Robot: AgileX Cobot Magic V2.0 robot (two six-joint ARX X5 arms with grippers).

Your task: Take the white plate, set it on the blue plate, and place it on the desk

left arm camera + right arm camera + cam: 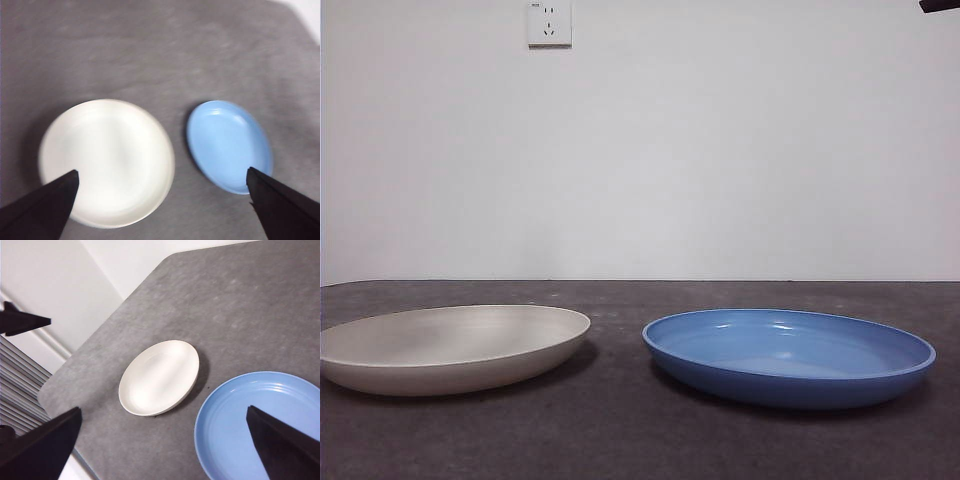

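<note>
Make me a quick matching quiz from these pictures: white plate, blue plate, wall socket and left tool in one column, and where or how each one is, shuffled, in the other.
Things:
1. white plate
2. blue plate
3. wall socket
4. left tool

Descriptions:
A. high on the wall behind the desk
B. open, above the desk, holding nothing
C. on the desk, on the right in the front view
D. on the desk, on the left in the front view

Pairs: 1-D, 2-C, 3-A, 4-B

Two plates below my open right gripper [162, 440].
The white plate [159, 377] and the blue plate [260, 425] lie just beside each other on the desk [240, 305].
</note>
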